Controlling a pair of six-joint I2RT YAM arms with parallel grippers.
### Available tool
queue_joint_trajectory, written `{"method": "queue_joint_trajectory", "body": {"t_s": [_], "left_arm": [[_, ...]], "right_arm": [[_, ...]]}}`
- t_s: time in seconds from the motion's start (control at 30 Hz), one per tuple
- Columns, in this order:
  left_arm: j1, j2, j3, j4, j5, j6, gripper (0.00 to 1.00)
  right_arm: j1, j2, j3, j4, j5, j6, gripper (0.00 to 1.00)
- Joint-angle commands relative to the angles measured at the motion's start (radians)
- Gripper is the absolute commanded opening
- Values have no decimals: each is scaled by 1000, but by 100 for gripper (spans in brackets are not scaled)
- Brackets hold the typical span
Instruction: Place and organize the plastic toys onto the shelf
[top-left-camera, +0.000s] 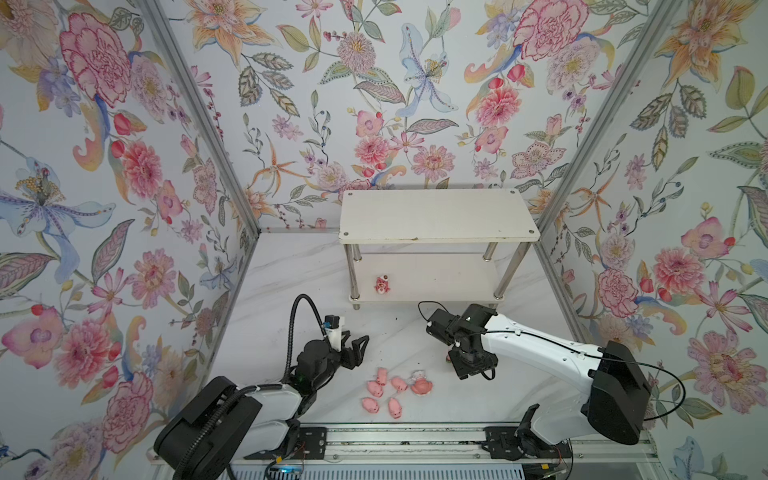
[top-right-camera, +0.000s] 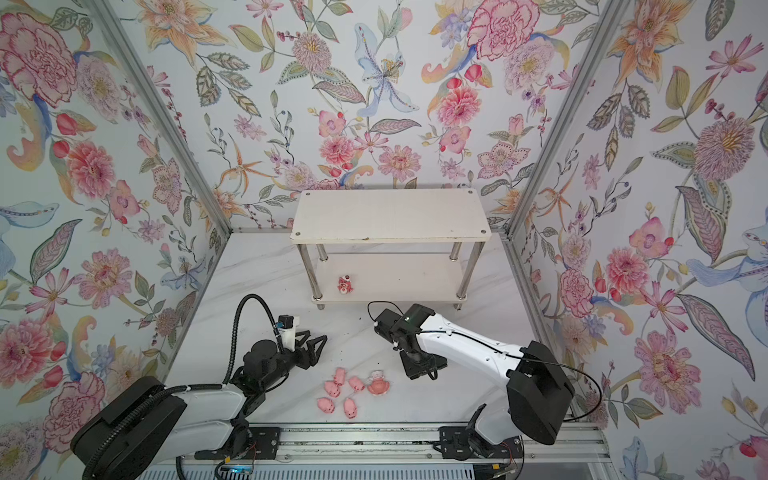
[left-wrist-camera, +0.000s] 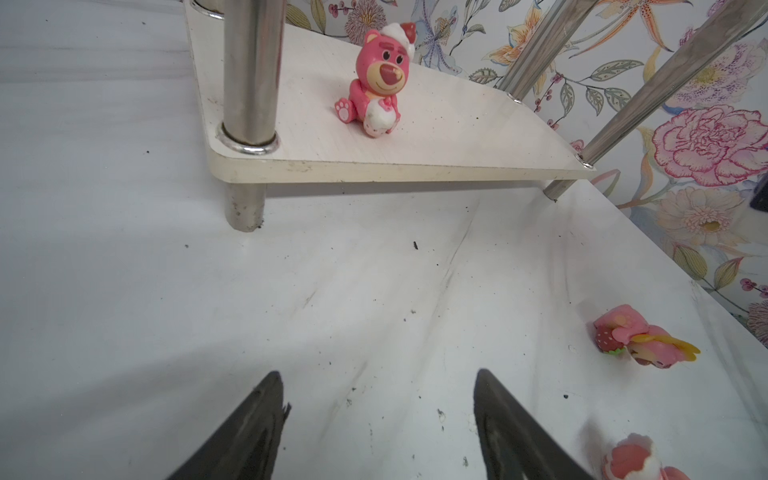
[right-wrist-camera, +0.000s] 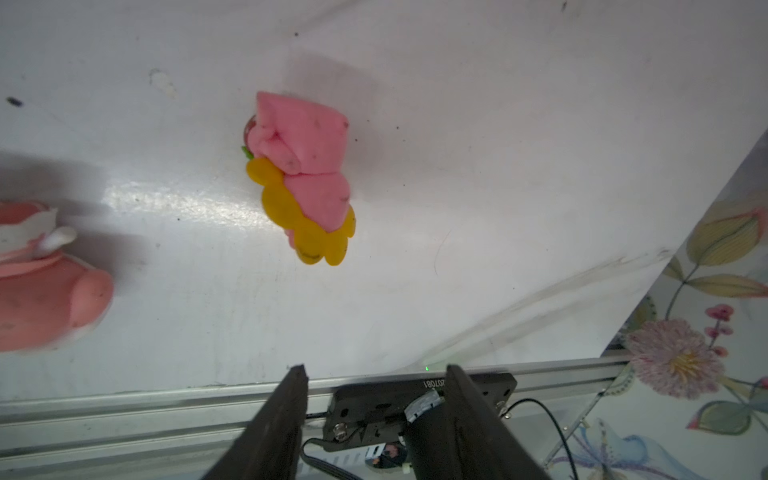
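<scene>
- Right hand open, empty; yellow-petalled toy lies flat on the bench, just ahead of it.
- Left hand open, empty.
- Bear sits on shelf lower tier.
- Suggest: straddle the pink body, not the petals; close gently.

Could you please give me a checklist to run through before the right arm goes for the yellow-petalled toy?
1. Right gripper open, nothing between its jaws: ok.
2. Yellow-petalled figurine apart from the pink-and-white figurine: ok.
3. Figurine upright: not ok, it lies flat on the table.
4. Left gripper open, away from it: ok.
5. Bear upright on the shelf's lower tier, room beside it: ok.
</scene>
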Motion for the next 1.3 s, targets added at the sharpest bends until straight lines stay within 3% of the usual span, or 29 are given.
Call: {"method": "queue_joint_trajectory", "body": {"t_s": [0.0, 0.27, 0.6, 0.7, 0.8, 0.97, 1.27], "left_arm": [[1, 0, 8, 8, -3, 11, 73], [2, 43, 13, 34, 9, 8, 73], [3, 90, 18, 60, 6, 10, 73], [2, 117, 24, 70, 12, 8, 73], [2, 139, 30, 80, 22, 5, 73], [1, 149, 34, 83, 24, 4, 73], [2, 130, 32, 83, 46, -7, 73]], "right_arm": [[38, 52, -23, 35, 27, -46, 64], [23, 131, -63, 256, 81, -159, 66], [-20, 207, -107, 411, 88, -259, 64], [-43, 225, -101, 421, 82, -271, 59], [-67, 237, -90, 416, 78, -283, 44], [-79, 252, -17, 277, 52, -258, 29], [-36, 287, 117, -136, -163, -225, 19]]}}
